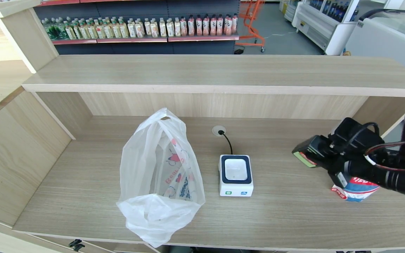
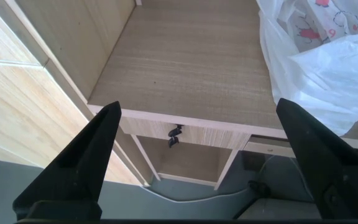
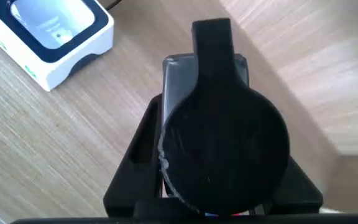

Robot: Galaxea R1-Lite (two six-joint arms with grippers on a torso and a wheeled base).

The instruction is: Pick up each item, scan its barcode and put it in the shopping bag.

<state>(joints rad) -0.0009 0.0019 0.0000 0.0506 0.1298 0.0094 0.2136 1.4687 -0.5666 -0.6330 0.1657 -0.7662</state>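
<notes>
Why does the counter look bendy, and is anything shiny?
Head view: a wide lens seems to bow the counter edges. Right wrist view: the scanner window shows a pale reflection. Left wrist view: the shopping bag looks bright white.

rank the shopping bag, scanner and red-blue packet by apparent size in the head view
1. shopping bag
2. scanner
3. red-blue packet, though it is partly covered, so second versus third is unsure

Bright, even light; soft shadows; sheen on shopping bag (image 1: pixel 160 168); bowed head-view edges.
</notes>
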